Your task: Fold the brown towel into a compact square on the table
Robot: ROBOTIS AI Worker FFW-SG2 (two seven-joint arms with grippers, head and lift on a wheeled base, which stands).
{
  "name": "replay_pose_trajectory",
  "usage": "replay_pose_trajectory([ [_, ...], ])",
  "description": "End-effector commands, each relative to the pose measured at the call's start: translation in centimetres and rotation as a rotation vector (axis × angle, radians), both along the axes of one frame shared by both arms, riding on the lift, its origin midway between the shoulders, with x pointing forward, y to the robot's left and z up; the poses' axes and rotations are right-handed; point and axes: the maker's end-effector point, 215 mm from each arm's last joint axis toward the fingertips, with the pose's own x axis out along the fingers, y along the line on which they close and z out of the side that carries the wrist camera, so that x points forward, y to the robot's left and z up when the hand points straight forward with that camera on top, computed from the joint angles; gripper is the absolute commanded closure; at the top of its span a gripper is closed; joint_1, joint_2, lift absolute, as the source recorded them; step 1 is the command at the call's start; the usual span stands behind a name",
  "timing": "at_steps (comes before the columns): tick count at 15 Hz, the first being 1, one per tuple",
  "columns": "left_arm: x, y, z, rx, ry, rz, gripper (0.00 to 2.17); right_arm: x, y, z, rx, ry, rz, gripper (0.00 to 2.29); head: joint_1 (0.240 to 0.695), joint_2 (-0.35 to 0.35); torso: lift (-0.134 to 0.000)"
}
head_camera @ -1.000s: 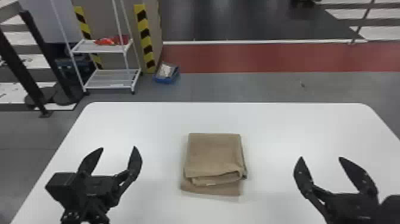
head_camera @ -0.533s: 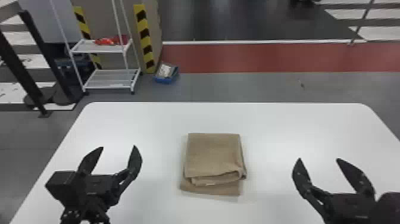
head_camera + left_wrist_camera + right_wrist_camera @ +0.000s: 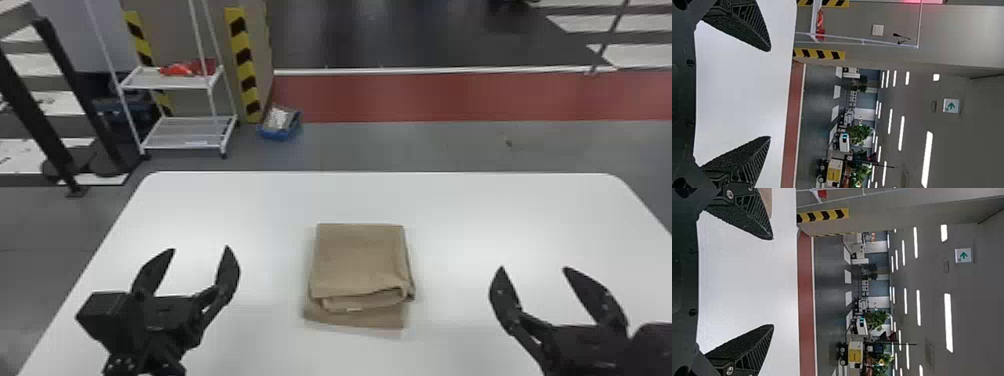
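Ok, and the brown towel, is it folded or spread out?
Folded: the brown towel lies in a small, roughly square stack, with layered edges along its near side.

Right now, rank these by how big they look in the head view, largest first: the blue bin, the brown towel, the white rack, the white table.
1. White table
2. White rack, going by its outline
3. Brown towel
4. Blue bin
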Motion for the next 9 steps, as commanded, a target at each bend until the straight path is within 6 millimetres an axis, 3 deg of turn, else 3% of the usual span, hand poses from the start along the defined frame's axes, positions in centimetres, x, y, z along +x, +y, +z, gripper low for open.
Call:
replay_pose_trajectory([
  [1, -0.07, -0.06, 0.1, -0.002, -0.003, 0.001, 0.08, -0.03, 0.06, 0.06, 0.002, -0.004, -0.001, 0.09, 0.695, 0.049, -0.113],
  [9, -0.23, -0.14, 0.03, -0.006, -0.002, 0.002, 0.08, -0.14, 0.17, 0.04, 0.004, -0.007, 0.002, 0.09, 0.695, 0.049, -0.113],
])
